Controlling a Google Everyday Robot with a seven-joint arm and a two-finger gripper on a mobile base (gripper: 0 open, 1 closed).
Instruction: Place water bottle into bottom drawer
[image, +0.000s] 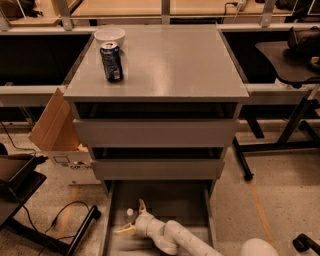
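Observation:
The bottom drawer (197, 200) of the grey cabinet is pulled out at the bottom of the camera view. My gripper (132, 218) is down inside it at the left. Its pale fingers (141, 205) are spread apart. The water bottle's white cap (130, 212) shows between them; the clear body below it is mostly hidden by the gripper. The bottle seems to rest in the drawer, with the fingers around it and not pressing on it. My white arm (185, 240) reaches in from the lower right.
A dark blue soda can (111, 61) and a white bowl (109, 36) stand on the cabinet top at the back left. The two upper drawers (155, 132) are slightly open. A cardboard box (55, 132) stands left of the cabinet, and cables and a black frame lie on the floor.

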